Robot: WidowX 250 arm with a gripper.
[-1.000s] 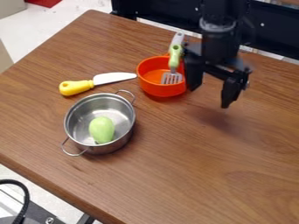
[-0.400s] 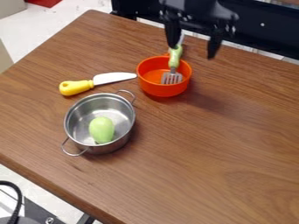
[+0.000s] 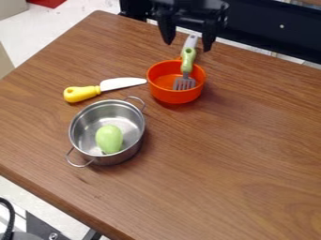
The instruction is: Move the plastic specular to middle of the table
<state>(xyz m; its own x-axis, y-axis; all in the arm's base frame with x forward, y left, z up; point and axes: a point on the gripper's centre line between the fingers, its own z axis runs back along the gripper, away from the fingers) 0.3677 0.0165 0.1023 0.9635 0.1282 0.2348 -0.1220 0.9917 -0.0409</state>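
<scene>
claw (image 3: 187,45): one, fingers wide apart, holding nothing
spatula (image 3: 188,62): one, head inside bowl (image 3: 174,97)
bowl: one, orange
pot (image 3: 120,158): one, with one green vegetable (image 3: 109,138) inside
knife (image 3: 83,93): one, yellow-handled

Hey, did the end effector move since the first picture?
Yes. The end effector went left and up in the picture: first it was right of the bowl, now it's past its far side.
</scene>
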